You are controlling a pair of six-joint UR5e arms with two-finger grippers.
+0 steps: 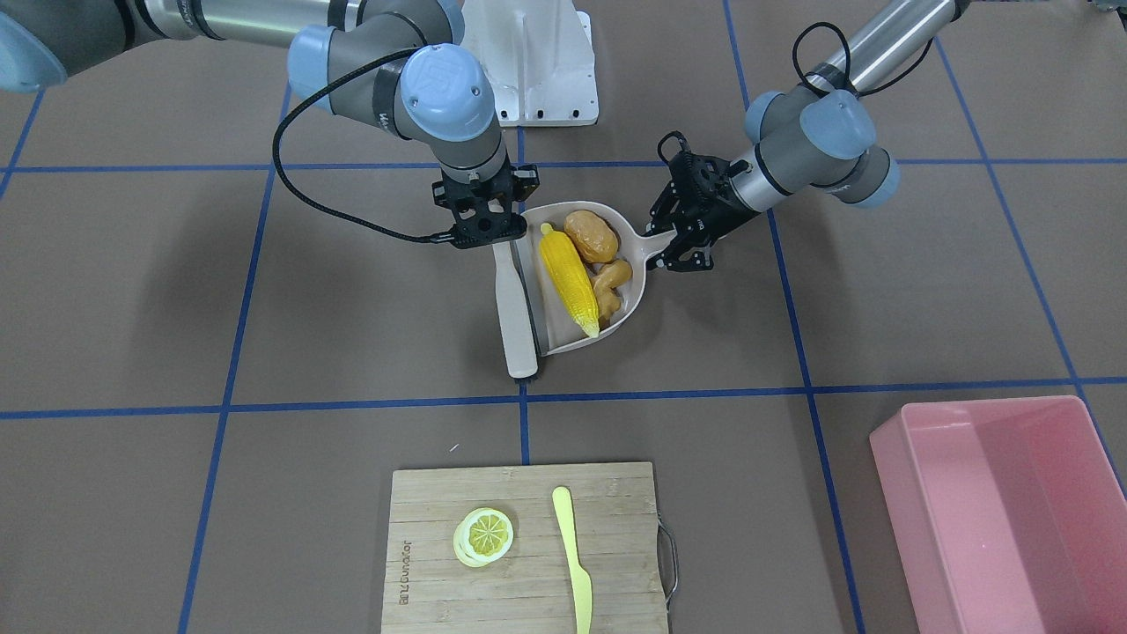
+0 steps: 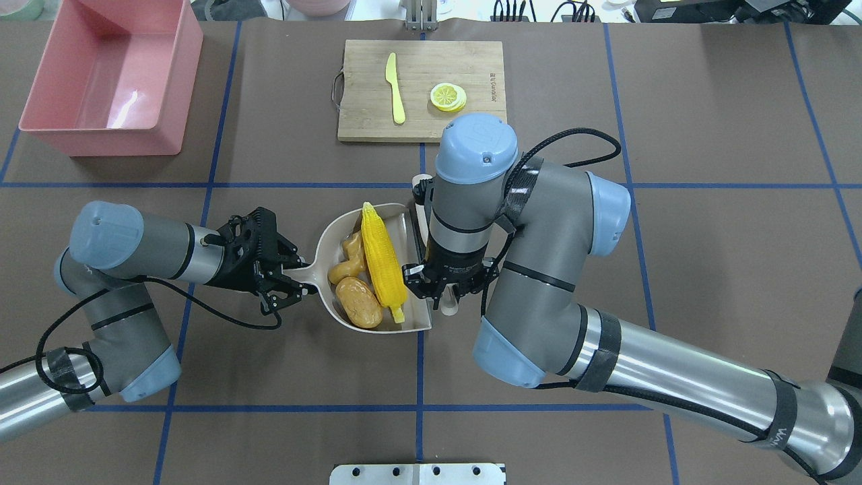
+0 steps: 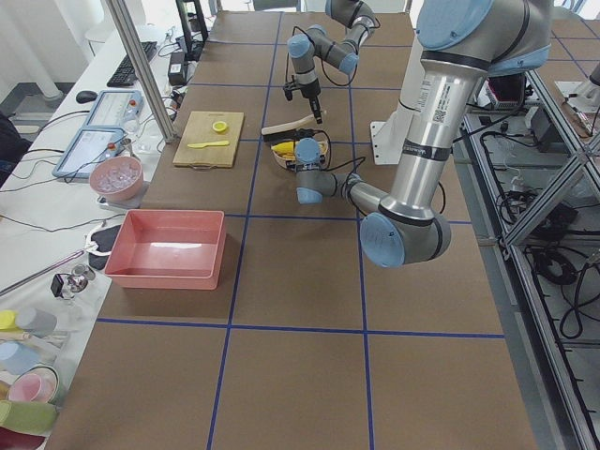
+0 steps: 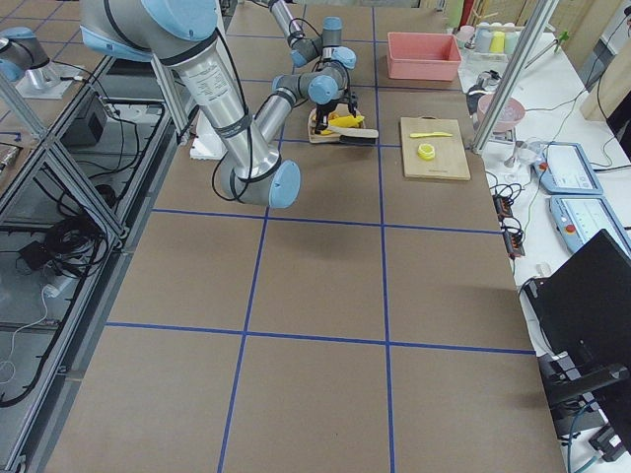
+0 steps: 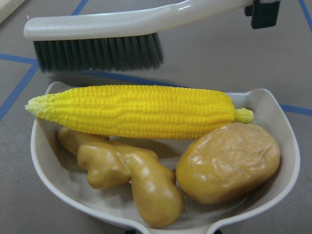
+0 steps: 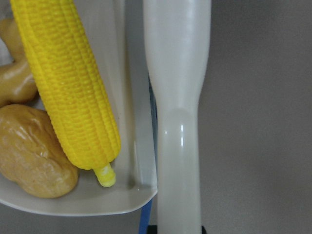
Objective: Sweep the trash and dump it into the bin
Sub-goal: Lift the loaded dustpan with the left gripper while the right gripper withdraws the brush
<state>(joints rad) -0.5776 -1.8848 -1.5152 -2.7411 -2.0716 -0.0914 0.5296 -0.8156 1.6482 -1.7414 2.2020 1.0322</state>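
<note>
Overhead exterior: left gripper [image 2: 295, 278] clamps dustpan [image 2: 324, 244] holding corn cob [image 2: 382, 263], potato [image 2: 358, 302], ginger root [image 2: 347, 259]; right gripper [image 2: 438, 291] clamps brush [image 1: 513, 308].

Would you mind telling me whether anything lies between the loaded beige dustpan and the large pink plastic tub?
Nothing visible does: only bare brown table separates the beige plastic dustpan from the rectangular pink plastic tub. The wooden cutting board sits off to one side of that line.

Bright even light; soft shadows; wrist views slightly blurred
</note>
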